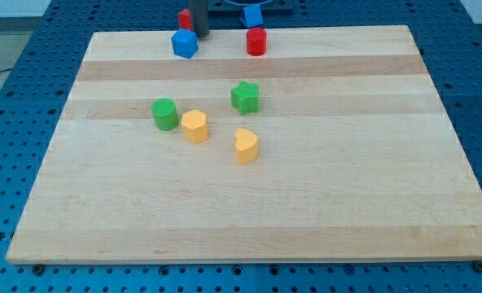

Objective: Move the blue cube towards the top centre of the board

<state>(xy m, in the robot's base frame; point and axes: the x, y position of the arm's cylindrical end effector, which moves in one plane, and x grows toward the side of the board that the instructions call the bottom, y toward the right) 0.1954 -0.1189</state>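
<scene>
The blue cube [185, 43] sits near the board's top edge, left of centre. My tip [201, 36] is at the end of the dark rod, just to the right of the blue cube and slightly above it, very close to it or touching. A red block [184, 19] stands right behind the rod's left side, partly hidden by it.
A red cylinder [256, 41] stands at the top centre-right, with a second blue block [251, 15] beyond it off the board's top edge. A green cylinder [164, 114], green star [245, 96], yellow hexagon [194, 126] and yellow heart [246, 146] sit mid-board on the wooden board [347, 203].
</scene>
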